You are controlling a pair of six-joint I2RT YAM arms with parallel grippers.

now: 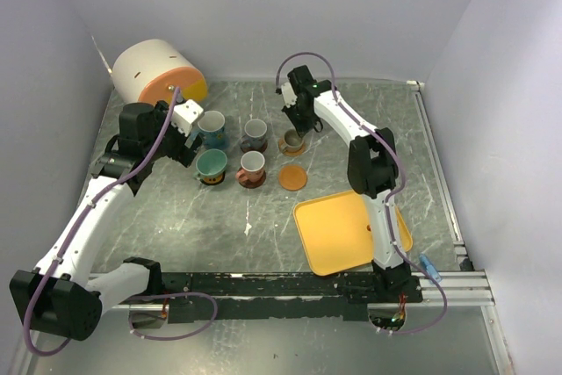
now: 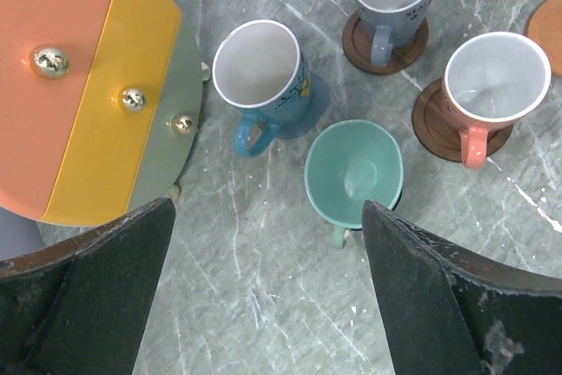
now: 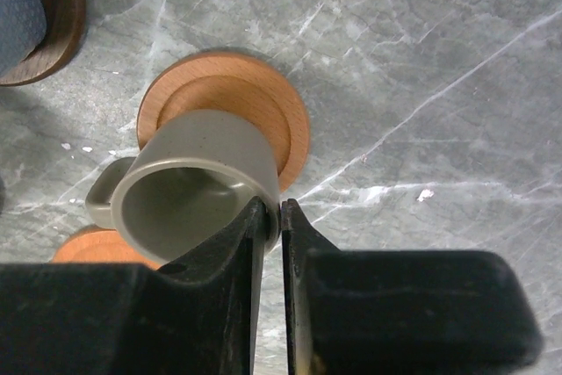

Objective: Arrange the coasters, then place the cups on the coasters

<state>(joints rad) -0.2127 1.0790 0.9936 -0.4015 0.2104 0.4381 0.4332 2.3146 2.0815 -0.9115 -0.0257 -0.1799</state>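
Top external: the right tool (image 1: 294,133) sits directly over the olive cup (image 1: 291,141), toward the far edge of the surface (image 1: 263,226), at the right end of the far row of cups. The cup stands upright on an orange coaster (image 1: 292,150). A bare coaster (image 1: 292,178) lies just toward the near edge from it, not touching. The right arm is plainly the nearer one to both. The left tool (image 1: 191,140) hangs beside the blue cup (image 1: 211,127) on the far-left side. We count five cups; no sixth shows.

Right wrist: this shows what the overhead view hides. The right tool's fingers are nearly together, one inside the olive cup and one outside, clamped on its wall at the rim. The cup's base is seated within the coaster, with the handle pointing left in this view. We judge the coming move to be a release and a straight lift, since the cup lies directly below the tool.

Left wrist: the left tool's jaws are wide apart and hold nothing. The blue cup and the teal cup (image 2: 354,173) lie ahead of them on the surface.
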